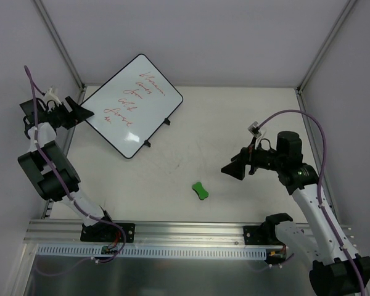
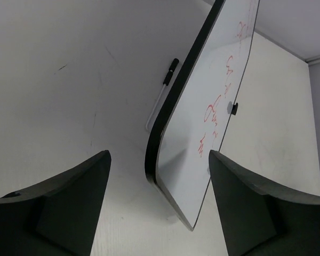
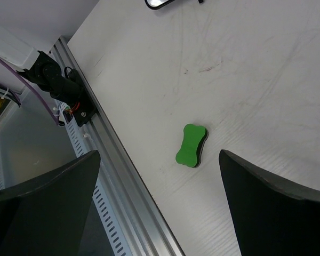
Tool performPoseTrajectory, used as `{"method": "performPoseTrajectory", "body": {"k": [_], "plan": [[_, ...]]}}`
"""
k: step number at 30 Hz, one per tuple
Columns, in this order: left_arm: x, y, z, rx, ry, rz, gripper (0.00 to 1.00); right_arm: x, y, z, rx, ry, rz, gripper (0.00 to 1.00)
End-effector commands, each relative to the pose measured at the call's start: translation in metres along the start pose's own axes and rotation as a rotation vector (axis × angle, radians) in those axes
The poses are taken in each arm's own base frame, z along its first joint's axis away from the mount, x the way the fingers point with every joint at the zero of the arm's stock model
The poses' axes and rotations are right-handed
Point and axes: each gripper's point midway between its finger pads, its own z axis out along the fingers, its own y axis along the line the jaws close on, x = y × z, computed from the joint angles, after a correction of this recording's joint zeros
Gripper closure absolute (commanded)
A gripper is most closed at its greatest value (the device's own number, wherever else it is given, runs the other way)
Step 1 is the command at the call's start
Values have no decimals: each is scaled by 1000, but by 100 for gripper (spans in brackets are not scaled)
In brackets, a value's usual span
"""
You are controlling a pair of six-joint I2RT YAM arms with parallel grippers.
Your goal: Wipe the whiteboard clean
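At far left of the table point(image 1: 246, 117), the whiteboard point(image 1: 135, 105) stands tilted on its two black feet point(image 1: 168, 121), turned diagonally to the table's edges, its face covered with red handwriting point(image 1: 139, 98). One rounded corner points toward the left gripper point(image 1: 89, 115). In the left wrist view that corner and its black rim lie between the two fingers, which stand apart with a gap on each side and touch nothing.

A green bone-shaped eraser point(image 1: 200, 190) lies flat on the bare table, well apart from the board and toward the near right. Its long axis runs obliquely to the near rail. The right gripper point(image 1: 227, 169) hovers high above it and a little to one side, jaws spread wide and empty. From that hand the eraser lies down and slightly toward the left arm's side, and in the right wrist view it sits between the two finger silhouettes, closer to the right-hand one.

The right arm is clearly the nearer to the eraser and the left arm to the board. Judged from this layout, the left hand is placed to steady the board while the right must descend, turn across the eraser's narrow waist and close.
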Motion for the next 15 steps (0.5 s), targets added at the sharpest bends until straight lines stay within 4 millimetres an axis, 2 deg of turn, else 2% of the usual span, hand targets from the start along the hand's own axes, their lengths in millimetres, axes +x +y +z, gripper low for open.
{"method": "performPoseTrajectory", "body": {"k": [1,4,15], "plan": [[-20,-16,4,147,-21,81,29,-22,10,3,-42,-24,-82,1],[-23,-17,8,187,-17,86,45,-20,7,9,-48,4,-72,1],[-24,-18,16,278,2,68,50,-17,8,29,-72,69,-84,1]]}}
